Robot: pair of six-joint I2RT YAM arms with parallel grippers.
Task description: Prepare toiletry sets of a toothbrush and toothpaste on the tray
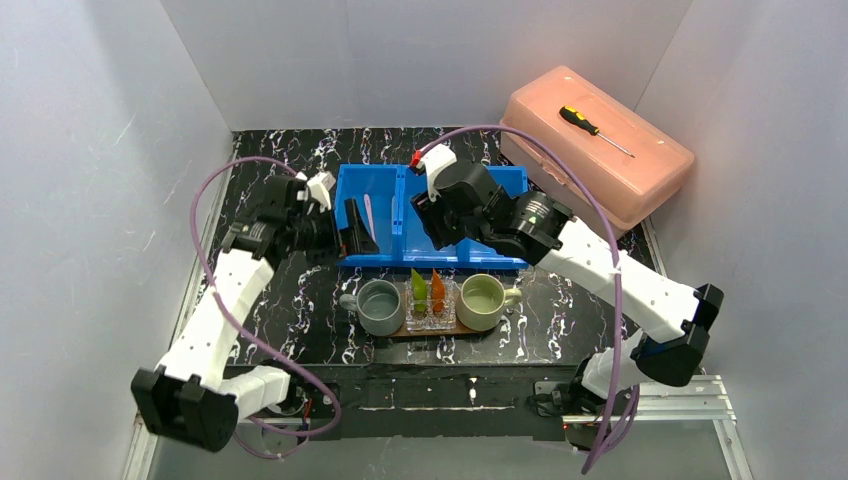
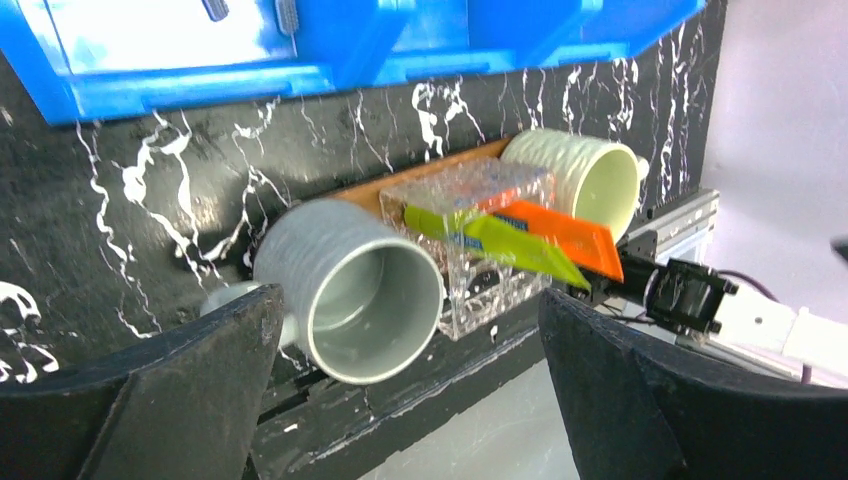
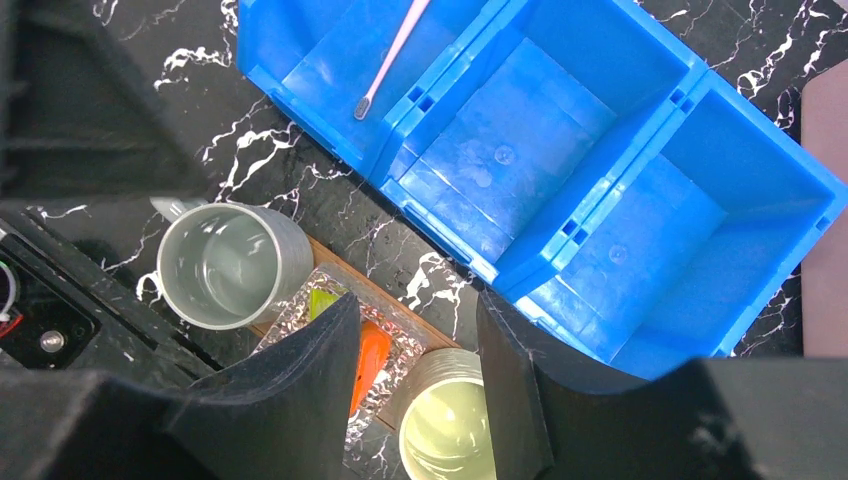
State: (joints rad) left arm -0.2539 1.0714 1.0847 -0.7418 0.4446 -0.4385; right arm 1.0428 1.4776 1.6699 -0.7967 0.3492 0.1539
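Note:
The brown tray (image 1: 440, 331) lies near the front and carries a grey mug (image 1: 380, 307), a pale green mug (image 1: 482, 302) and a clear holder (image 1: 431, 310). A green tube (image 1: 419, 288) and an orange tube (image 1: 437, 291) stand in the holder. Two thin toothbrushes lie in the left compartment of the blue bin (image 1: 500, 180). My left gripper (image 1: 352, 232) hangs wide open at the bin's front left with nothing between its fingers. In its wrist view the grey mug (image 2: 350, 290) and the tubes (image 2: 500, 240) show beyond them. My right gripper (image 3: 418, 380) is open and empty above the middle of the blue bin.
A pink lidded box (image 1: 598, 170) with a screwdriver (image 1: 590, 128) on top stands at the back right. White walls close in the black marbled table on three sides. The bin's middle and right compartments (image 3: 640, 230) hold nothing.

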